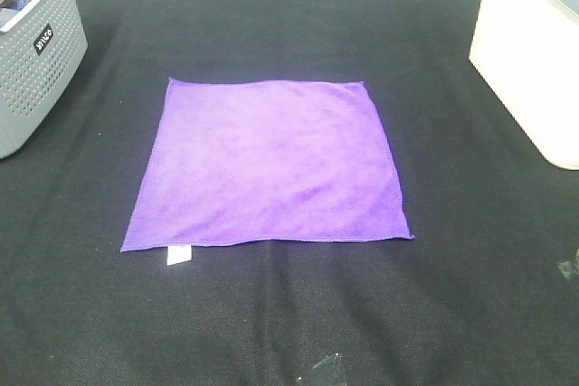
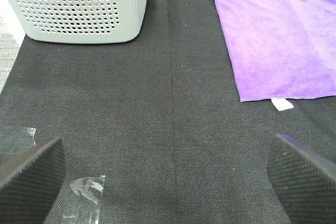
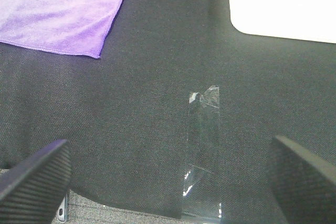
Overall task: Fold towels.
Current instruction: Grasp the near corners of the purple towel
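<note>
The purple towel lies flat and unfolded in the middle of the black table, its small white tag sticking out at the near left corner. Neither arm shows in the exterior high view. The left wrist view has the towel and tag ahead of my left gripper, whose black fingers stand wide apart over bare cloth, holding nothing. In the right wrist view my right gripper is likewise open and empty, with one towel corner well beyond it.
A grey perforated basket stands at the far left, seen also as the basket in the left wrist view. A white box sits at the far right. Clear tape strips lie on the black cover near its front edge.
</note>
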Controlling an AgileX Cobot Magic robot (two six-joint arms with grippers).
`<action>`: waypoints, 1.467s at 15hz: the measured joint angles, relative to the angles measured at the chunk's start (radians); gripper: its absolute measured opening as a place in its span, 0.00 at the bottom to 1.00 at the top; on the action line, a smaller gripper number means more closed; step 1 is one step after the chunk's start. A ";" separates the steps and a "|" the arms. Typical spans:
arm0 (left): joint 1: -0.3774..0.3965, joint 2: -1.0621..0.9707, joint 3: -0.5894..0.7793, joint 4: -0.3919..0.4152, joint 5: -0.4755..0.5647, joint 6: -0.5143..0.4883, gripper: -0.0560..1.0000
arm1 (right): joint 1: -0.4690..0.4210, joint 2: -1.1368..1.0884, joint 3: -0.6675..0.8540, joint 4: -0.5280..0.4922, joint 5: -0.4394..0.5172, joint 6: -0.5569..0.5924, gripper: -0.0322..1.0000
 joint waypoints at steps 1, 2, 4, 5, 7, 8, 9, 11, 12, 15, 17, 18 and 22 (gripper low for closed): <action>0.000 0.000 0.000 0.000 0.000 0.000 0.99 | 0.000 0.000 0.000 0.000 0.000 0.000 0.96; 0.000 0.000 0.000 -0.001 0.000 0.000 0.99 | 0.000 0.000 0.000 0.000 0.000 0.000 0.96; 0.000 0.000 0.000 -0.001 0.000 0.000 0.99 | 0.000 0.000 0.000 0.000 0.000 0.000 0.96; 0.000 0.000 0.000 -0.001 0.000 0.000 0.99 | 0.000 0.000 0.000 0.000 0.000 0.000 0.96; 0.000 0.000 0.000 -0.001 0.000 0.000 0.99 | 0.000 0.000 0.000 0.000 0.000 0.000 0.96; 0.000 0.000 0.000 -0.001 0.000 0.000 0.99 | 0.000 0.000 0.000 0.000 0.000 0.000 0.96; 0.000 0.000 0.000 -0.001 0.000 0.000 0.99 | 0.000 0.000 0.000 -0.001 0.000 0.000 0.96; 0.000 0.000 0.000 -0.001 0.000 0.000 0.99 | 0.000 0.000 0.000 -0.002 0.000 0.000 0.96; 0.000 0.000 0.000 -0.001 0.000 0.000 0.99 | 0.000 0.000 0.000 -0.002 0.000 0.000 0.96; 0.000 0.000 0.000 -0.001 0.000 0.000 0.99 | 0.000 0.000 0.000 -0.002 0.000 0.000 0.96; 0.000 0.000 0.000 -0.001 0.000 0.000 0.99 | 0.000 0.000 0.000 -0.003 0.000 0.000 0.96; 0.000 0.000 0.000 -0.001 0.000 0.000 0.99 | 0.000 0.000 0.000 -0.005 0.000 0.000 0.96; 0.000 0.000 0.000 -0.001 0.000 0.000 0.99 | 0.000 0.000 0.000 -0.009 0.000 0.000 0.96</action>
